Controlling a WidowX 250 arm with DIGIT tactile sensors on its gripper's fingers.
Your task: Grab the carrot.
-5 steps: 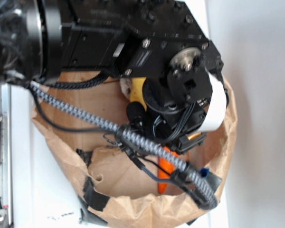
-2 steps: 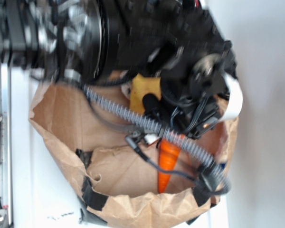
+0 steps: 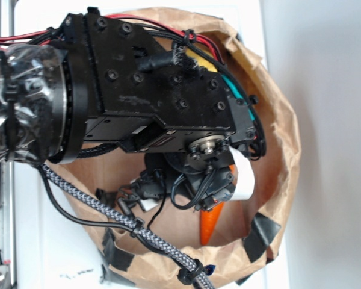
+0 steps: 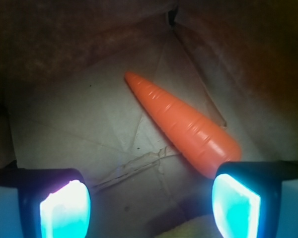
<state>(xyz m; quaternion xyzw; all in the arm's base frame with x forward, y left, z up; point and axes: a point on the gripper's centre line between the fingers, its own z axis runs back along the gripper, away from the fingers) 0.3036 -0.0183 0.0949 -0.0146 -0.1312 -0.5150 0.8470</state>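
Observation:
The carrot [image 4: 181, 124] is a glossy orange cone lying flat on the creased paper floor of a brown bag, its point toward the upper left in the wrist view. Its thick end passes behind the right fingertip [image 4: 237, 206]; no stem shows. In the exterior view only the carrot's tip half [image 3: 208, 224] sticks out below the arm. My gripper [image 4: 150, 204] hangs open just above the bag floor with paper and the edge of a yellow object between its fingers. The carrot lies ahead and to the right of the gap. The gripper itself is hidden under the wrist in the exterior view.
The brown paper bag [image 3: 284, 126] has tall crumpled walls around the gripper, patched with black tape [image 3: 262, 232]. A yellow object [image 3: 198, 59] peeks out behind the arm near the bag's far side. A braided cable [image 3: 108, 212] runs across the bag's near rim.
The arm has swung across and lowered into the bag, now covering most of its opening. The yellow thing, visible earlier in the middle, is almost hidden. The carrot has stayed put.

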